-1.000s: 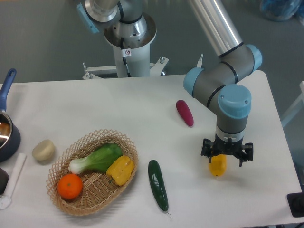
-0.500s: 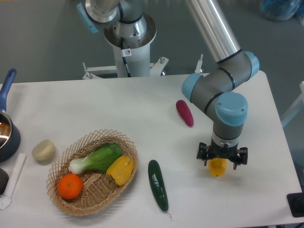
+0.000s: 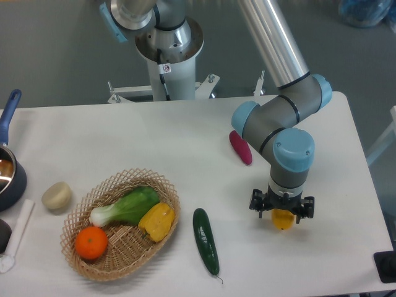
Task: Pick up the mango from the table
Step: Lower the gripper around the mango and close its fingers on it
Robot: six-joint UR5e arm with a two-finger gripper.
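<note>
Your gripper (image 3: 282, 210) sits right over the mango (image 3: 283, 219), fingers either side of it; the jaws are open and haven't closed on it, and it rests on the table (image 3: 185, 136). Eggplant (image 3: 240, 146) is up-left of the tool, cucumber (image 3: 205, 240) to its left, basket (image 3: 120, 224) further left.
</note>
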